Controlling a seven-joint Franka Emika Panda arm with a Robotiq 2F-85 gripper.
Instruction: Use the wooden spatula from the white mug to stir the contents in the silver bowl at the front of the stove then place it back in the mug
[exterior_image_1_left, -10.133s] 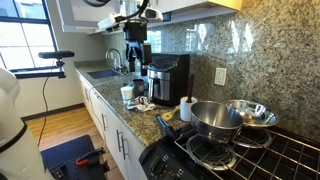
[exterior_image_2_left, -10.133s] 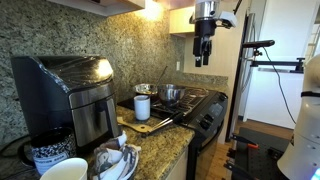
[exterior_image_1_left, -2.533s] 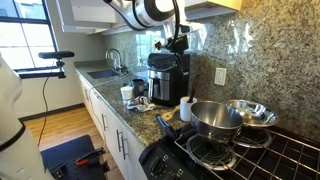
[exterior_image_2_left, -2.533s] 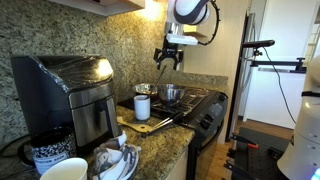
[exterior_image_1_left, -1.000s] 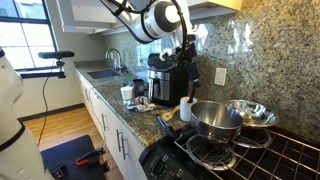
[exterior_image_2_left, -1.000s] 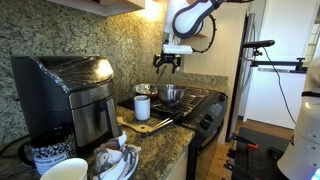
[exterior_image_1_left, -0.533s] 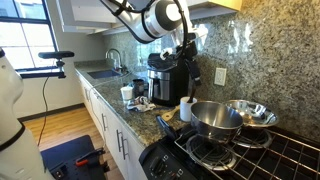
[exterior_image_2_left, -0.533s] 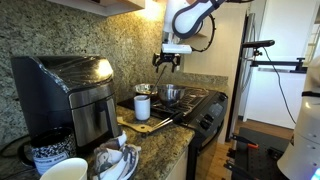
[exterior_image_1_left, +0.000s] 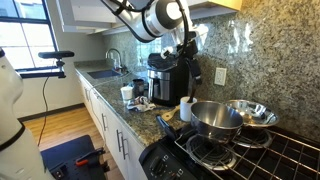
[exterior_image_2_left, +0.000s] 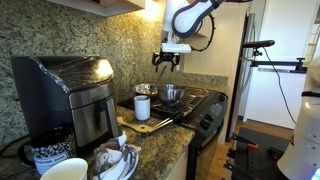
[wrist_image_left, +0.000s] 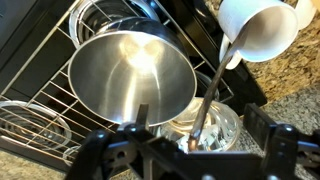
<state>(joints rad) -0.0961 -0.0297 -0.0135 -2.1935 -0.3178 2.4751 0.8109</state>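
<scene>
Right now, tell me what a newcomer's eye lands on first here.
The robot arm reaches in from above, its open gripper hanging over the white mug on the granite counter, the wooden spatula standing in it. Beside it, the silver bowl and a shinier bowl sit on the stove.

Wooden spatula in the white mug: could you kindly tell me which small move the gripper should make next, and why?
Probably ease the gripper down so its open jaws straddle the wooden spatula standing in the white mug. It hangs above the mug, empty, with the handle rising towards it in the wrist view.
</scene>
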